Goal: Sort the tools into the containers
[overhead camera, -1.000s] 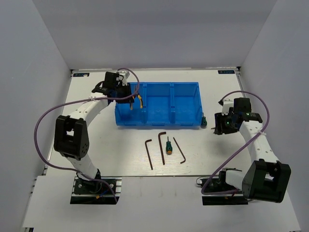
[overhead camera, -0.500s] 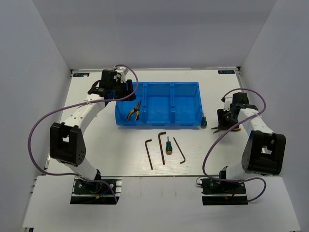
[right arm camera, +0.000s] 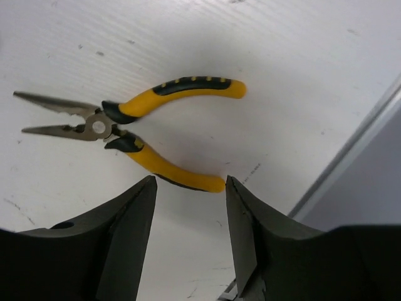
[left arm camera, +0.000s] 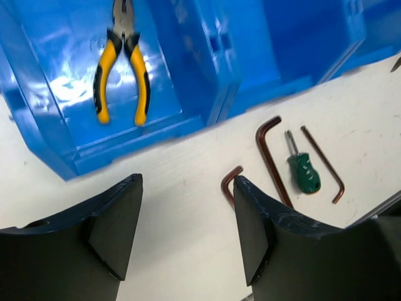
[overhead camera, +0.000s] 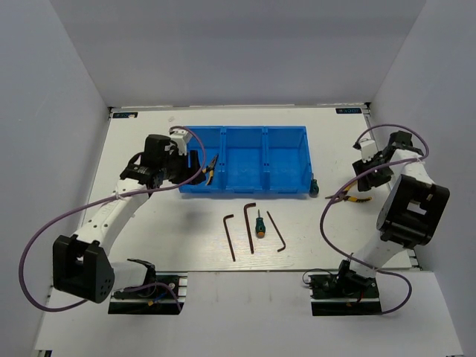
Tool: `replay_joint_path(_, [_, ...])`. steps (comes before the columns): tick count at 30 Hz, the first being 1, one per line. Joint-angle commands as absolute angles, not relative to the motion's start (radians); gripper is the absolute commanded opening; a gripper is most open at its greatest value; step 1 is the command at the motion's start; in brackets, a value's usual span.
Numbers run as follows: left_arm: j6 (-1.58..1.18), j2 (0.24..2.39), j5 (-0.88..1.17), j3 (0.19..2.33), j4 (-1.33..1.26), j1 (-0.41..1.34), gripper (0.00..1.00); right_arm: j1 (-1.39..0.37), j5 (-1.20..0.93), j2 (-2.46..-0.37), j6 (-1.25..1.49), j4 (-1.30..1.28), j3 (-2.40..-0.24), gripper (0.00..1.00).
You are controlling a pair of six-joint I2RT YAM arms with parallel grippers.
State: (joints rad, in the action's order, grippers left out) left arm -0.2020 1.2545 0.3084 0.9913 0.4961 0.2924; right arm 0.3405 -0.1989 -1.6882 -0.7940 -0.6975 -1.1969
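Note:
The blue three-compartment bin (overhead camera: 245,188) stands mid-table. One pair of yellow-handled pliers (overhead camera: 210,169) lies in its left compartment, also in the left wrist view (left arm camera: 119,69). My left gripper (overhead camera: 192,167) is open and empty at the bin's near-left corner. Three hex keys (overhead camera: 229,236) (overhead camera: 249,225) (overhead camera: 277,232) and the green-handled screwdriver (overhead camera: 259,224) lie in front of the bin. A small green-tipped tool (overhead camera: 314,187) lies by the bin's right end. A second pair of pliers (right arm camera: 138,128) lies on the table at the right. My right gripper (right arm camera: 190,232) is open just above its handles.
The table's right edge and a grey wall (right arm camera: 357,150) are close beside the right gripper. The left wrist view shows the bin's front wall (left arm camera: 37,138), the hex keys (left arm camera: 270,157) and the screwdriver (left arm camera: 302,170) ahead of the open left fingers.
The left gripper let the pliers go into the left compartment and drew back toward the near left. The right arm swung outward to the table's right edge, over the second pliers.

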Motion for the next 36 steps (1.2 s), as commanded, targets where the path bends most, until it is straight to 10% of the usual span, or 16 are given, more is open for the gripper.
replay_joint_path(1, [-0.218,1.204,0.322,0.986,0.512,0.295,0.7,0.36,-0.354,-1.712,-0.966,-0.857,-1.217,0.54])
replay_joint_path(36, [-0.256,1.253,0.334,1.057,0.584,0.304,0.7,0.359,-0.373,-1.653,-1.351,-0.663,-1.1,0.6])
